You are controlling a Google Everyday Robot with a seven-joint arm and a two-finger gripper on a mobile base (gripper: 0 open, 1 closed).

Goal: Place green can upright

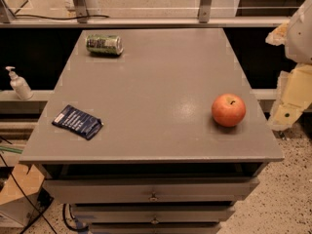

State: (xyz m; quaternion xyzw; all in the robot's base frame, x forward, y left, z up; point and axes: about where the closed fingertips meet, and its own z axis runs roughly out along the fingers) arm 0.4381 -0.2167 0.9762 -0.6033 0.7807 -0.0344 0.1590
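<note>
I see the can (104,44) lying on its side near the far left corner of the tabletop (156,82), its ends pointing left and right. A dark blue packet (78,122) lies flat near the left front edge, well apart from the can. An apple (228,109) sits near the right edge. My gripper (291,99) hangs beyond the tabletop's right side, near the apple and far from the can; whether it is open I cannot tell.
</note>
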